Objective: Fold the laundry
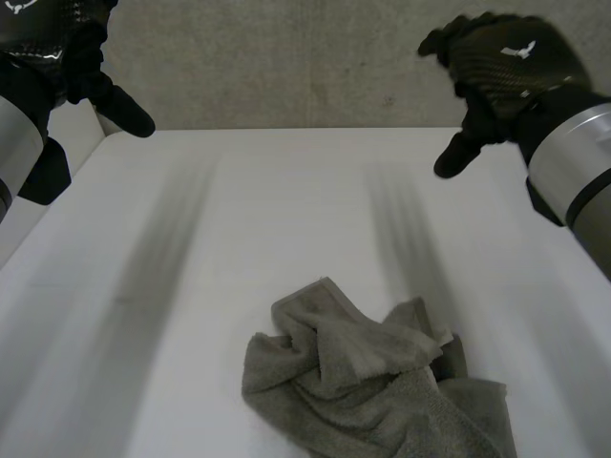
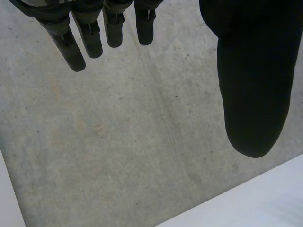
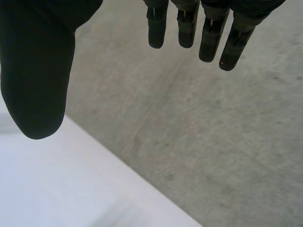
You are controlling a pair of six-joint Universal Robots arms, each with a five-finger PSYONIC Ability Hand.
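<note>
A crumpled grey-green terry-cloth towel [image 1: 377, 386] lay in a loose heap on the near side of the flat white table [image 1: 286, 210], somewhat right of centre, with one hemmed corner turned up toward the far side. Neither hand touched it.

The black left hand [image 1: 67, 48] hung above the far left corner of the table, well apart from the towel. In the left wrist view its fingers [image 2: 90, 40] were straight and spread away from the thumb [image 2: 253, 94], a wide, empty hand.

The black right hand [image 1: 501, 67] hung above the far right side of the table, also well apart from the towel. In the right wrist view its fingers [image 3: 208, 35] were straight and stood clear of its thumb [image 3: 38, 80], wide and holding nothing.

A grey concrete surface [image 1: 286, 57] lay past the far edge of the table.
</note>
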